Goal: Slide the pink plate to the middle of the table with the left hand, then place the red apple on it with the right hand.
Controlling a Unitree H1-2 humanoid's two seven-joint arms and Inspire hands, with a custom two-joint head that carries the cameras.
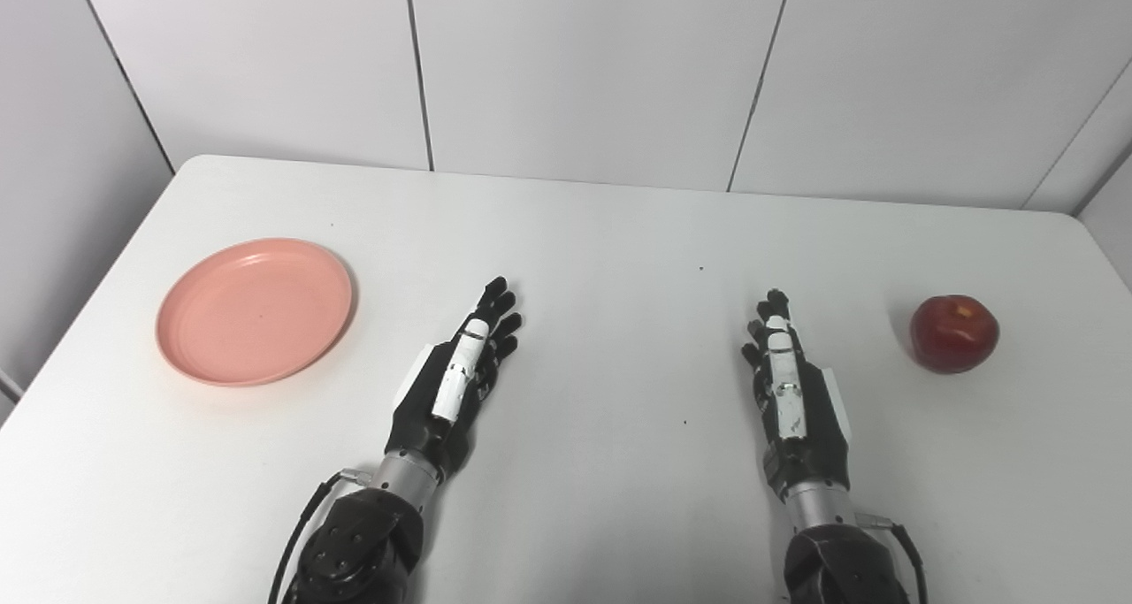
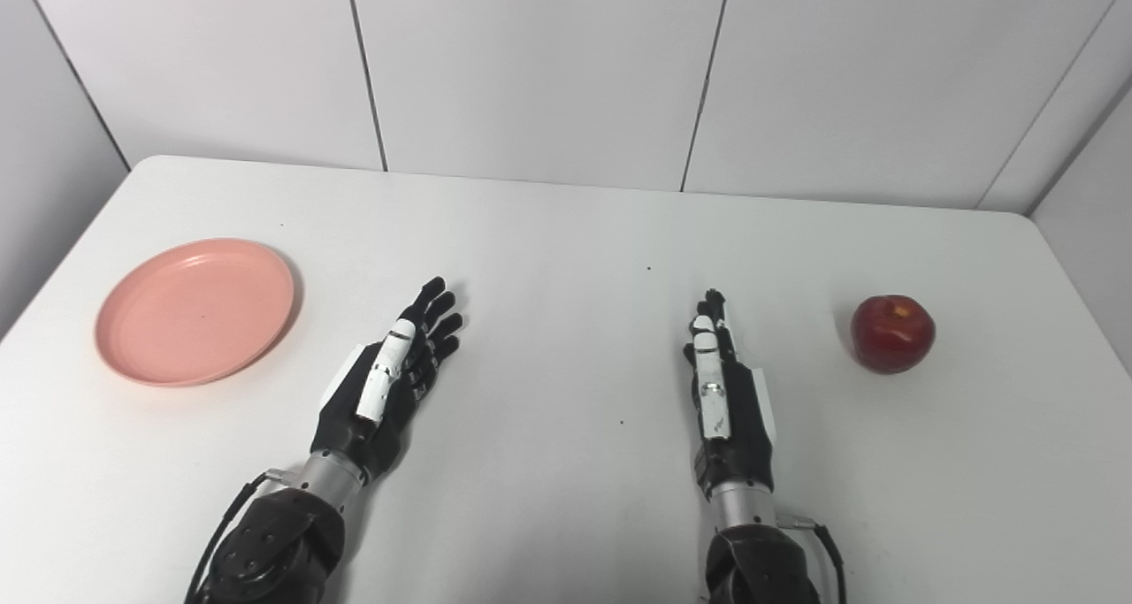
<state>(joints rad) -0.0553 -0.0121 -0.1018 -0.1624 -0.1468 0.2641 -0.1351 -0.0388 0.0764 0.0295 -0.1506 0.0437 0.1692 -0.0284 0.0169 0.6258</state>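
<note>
Hands rest apart on the white table (image 1: pixel 575 233), both empty with fingers stretched forward: left hand (image 1: pixel 455 378) near the pink plate (image 1: pixel 255 310) at the table's left side, right hand (image 1: pixel 791 387) short of the red apple (image 1: pixel 955 333) at the far right. Right eye view shows more of the right-hand wall (image 2: pixel 1092 179)

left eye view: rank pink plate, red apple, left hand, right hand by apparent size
1. pink plate, clearly the largest.
2. left hand and right hand: they look alike, so no ranking between them. Both sit nearer the camera than the plate.
3. red apple, the smallest.
</note>
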